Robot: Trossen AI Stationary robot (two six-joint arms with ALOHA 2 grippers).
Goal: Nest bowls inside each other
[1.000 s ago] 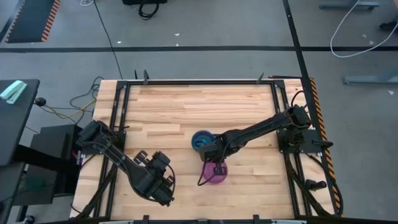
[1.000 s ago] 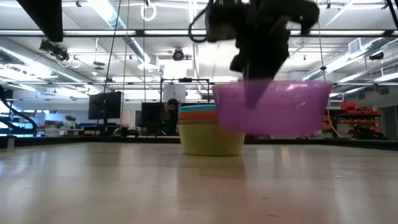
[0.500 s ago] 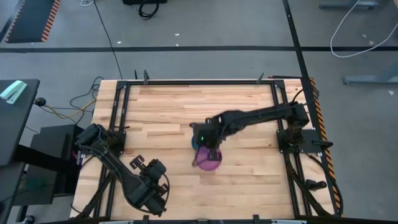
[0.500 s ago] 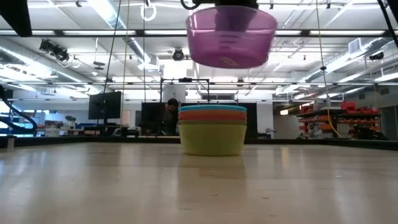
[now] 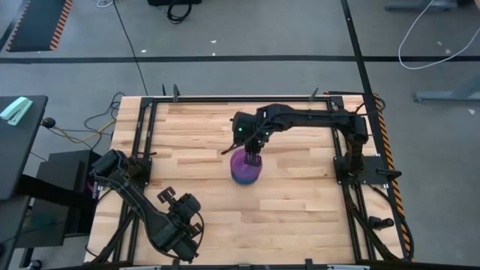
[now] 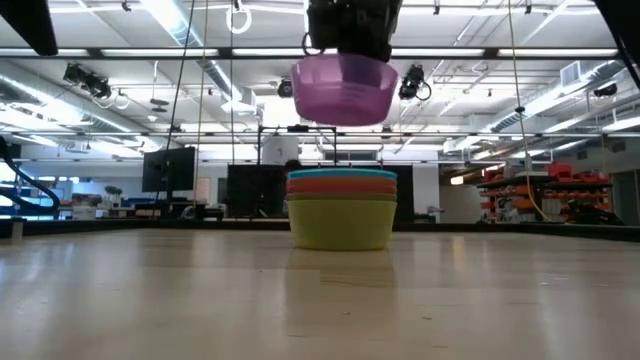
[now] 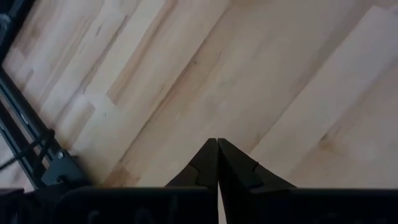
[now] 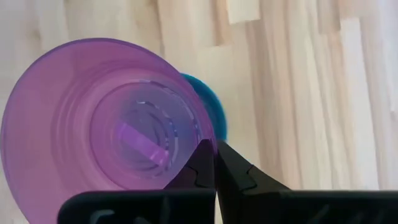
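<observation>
Bowls first: a nested stack (image 6: 341, 210) sits mid-table, yellow bowl (image 6: 341, 227) outermost at the bottom, orange rim (image 6: 341, 186) above it, blue rim (image 6: 341, 174) on top. Purple bowl (image 6: 343, 88) hangs upright in the air, clear above that stack, its rim pinched between the closed fingers of my right gripper (image 8: 215, 157). Blue shows past the purple wall in my right wrist view. My left gripper (image 7: 217, 163) waits at the table's near-left edge, fingers pressed together on nothing.
</observation>
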